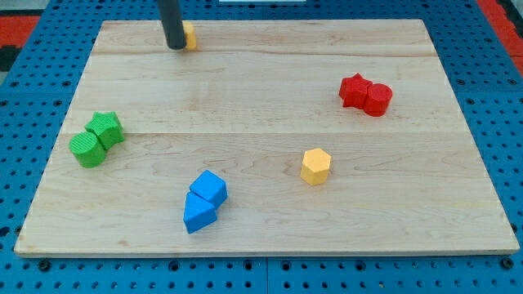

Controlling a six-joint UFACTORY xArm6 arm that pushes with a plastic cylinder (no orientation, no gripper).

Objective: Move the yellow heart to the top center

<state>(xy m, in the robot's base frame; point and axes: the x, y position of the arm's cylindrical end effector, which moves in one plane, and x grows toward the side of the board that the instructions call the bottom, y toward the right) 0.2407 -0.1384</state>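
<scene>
My tip [175,46] stands on the wooden board [261,90] near its top edge, left of centre, a bare rod gripping nothing. The yellow heart [189,35] sits just beside it on the view's right, mostly hidden behind the rod, seemingly touching. Well below my tip lie two blue blocks [204,201]; lower left, a green pair [96,139]; lower right, a yellow hexagon [315,166]; far right, two red blocks [365,94]. No containers show.

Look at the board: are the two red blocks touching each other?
Yes: the red star block and the red cylinder block sit pressed together at the view's right.
</scene>
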